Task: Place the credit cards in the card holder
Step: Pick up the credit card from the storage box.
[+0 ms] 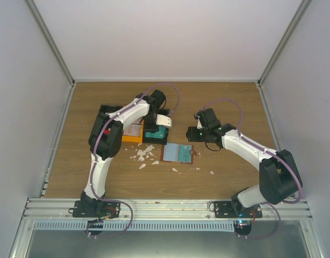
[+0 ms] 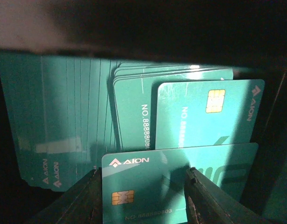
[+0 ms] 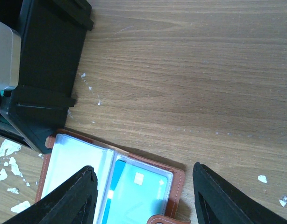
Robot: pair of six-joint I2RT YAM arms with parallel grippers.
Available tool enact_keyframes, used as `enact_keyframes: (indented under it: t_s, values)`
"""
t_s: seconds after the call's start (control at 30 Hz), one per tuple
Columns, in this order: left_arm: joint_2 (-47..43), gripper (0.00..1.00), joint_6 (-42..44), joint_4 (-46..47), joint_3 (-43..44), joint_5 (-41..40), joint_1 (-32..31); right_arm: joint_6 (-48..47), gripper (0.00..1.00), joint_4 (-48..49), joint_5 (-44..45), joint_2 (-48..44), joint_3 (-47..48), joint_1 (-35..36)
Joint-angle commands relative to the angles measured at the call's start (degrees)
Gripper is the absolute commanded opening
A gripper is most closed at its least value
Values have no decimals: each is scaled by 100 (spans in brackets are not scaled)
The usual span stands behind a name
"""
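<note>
The card holder (image 1: 178,153) lies open and flat on the wooden table (image 1: 229,107), just below the middle of the overhead view, clear sleeves up. The right gripper (image 3: 143,168) hangs just above it. In its wrist view the wallet fills the bottom edge between the two black fingers (image 3: 82,196), with a teal card (image 3: 136,191) already showing under the plastic of one sleeve. Those jaws stand wide apart with nothing between them. Up and to the left of the wallet sits a black bin (image 3: 50,60), and an orange bin (image 1: 131,138) stands just left of that. The left gripper (image 2: 142,175) is lowered into the black bin among the credit cards (image 2: 134,107), overlapping stacks of teal cards lying flat across the upper half of its wrist view. One teal card (image 2: 143,186) lies flat at the bottom centre between the two fingers, its left edge at one finger and the other finger (image 2: 204,200) crossing its face. The jaws do not pinch it yet. White scraps (image 1: 143,156) litter the table left of the wallet.
</note>
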Motion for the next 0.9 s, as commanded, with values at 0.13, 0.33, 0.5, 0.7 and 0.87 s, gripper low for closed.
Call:
enact_keyframes:
  t_s: [0.13,0.33,0.5,0.7,0.87]
  values:
    - [-466,48,-146,-454,-157,45,-93,-54,57,118,45,-72,-14,-50]
    - [-578,43,-316,-528,-243,172,-100,-64,57,100,53,-129,-4,-48]
    - [-727,44,-491,-665,-306,396,-109,-52,58,109,65,-172,-20,-48]
    - [-981,45,-646,-695,-537,474,-152,-52,57,109,71,-248,-70,-49]
    - [-1163,44,-732,-709,-696,482,-195,-44,58,118,68,-337,-129,-46]
